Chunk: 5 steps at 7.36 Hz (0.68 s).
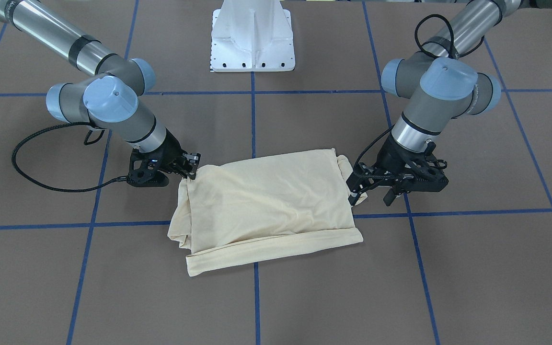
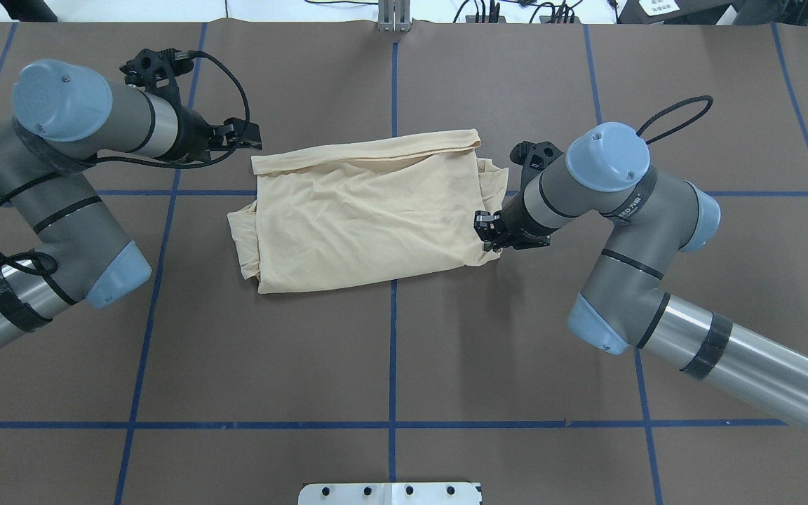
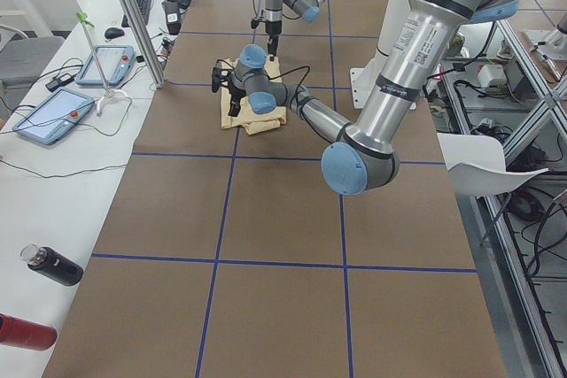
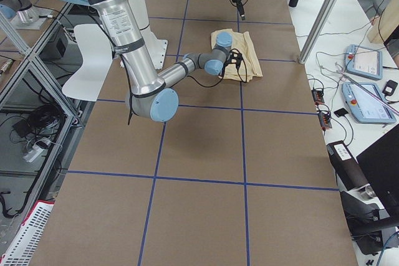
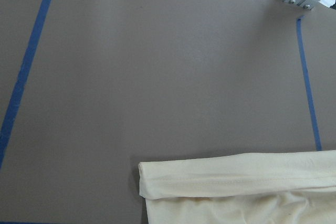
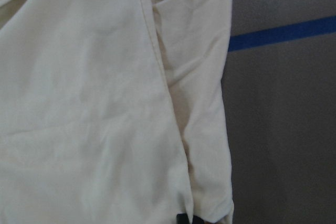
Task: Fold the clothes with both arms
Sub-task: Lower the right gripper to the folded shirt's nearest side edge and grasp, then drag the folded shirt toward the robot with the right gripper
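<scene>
The pale cream-yellow shirt (image 1: 266, 201) lies folded in a rough rectangle at the table's middle (image 2: 362, 217), with its print hidden. A hemmed edge lies along the far side (image 5: 236, 174). My right gripper (image 1: 192, 168) sits low at the shirt's near right corner (image 2: 486, 231) and looks shut on the cloth there. The right wrist view is mostly filled with cloth (image 6: 105, 103). My left gripper (image 1: 371, 197) hovers beside the shirt's far left corner (image 2: 251, 137). It is open and empty.
The brown table cover (image 2: 390, 351) carries a grid of blue tape lines (image 2: 391, 308). The white pedestal base (image 1: 253, 38) stands at the robot's side. Tablets and bottles (image 3: 53, 265) lie on a side bench beyond the table's far edge.
</scene>
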Each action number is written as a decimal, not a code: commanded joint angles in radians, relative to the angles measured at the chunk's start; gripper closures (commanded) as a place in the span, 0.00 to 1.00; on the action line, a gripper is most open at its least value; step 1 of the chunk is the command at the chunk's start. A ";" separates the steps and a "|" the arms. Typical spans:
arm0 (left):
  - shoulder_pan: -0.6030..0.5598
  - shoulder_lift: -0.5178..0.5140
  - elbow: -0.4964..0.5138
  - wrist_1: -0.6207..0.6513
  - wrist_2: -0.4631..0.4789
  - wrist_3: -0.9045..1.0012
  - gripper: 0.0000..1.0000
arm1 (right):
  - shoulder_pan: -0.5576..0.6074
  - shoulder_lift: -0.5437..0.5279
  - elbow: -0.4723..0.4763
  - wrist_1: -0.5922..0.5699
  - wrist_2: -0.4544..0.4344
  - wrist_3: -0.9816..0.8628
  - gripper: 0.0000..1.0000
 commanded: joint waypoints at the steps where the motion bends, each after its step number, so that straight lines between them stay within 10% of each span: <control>1: 0.002 0.001 -0.002 0.000 0.000 0.000 0.01 | 0.001 -0.007 0.017 0.000 0.010 0.000 1.00; 5: 0.006 0.015 -0.011 0.000 -0.002 0.000 0.01 | -0.009 -0.258 0.275 -0.002 0.151 0.009 1.00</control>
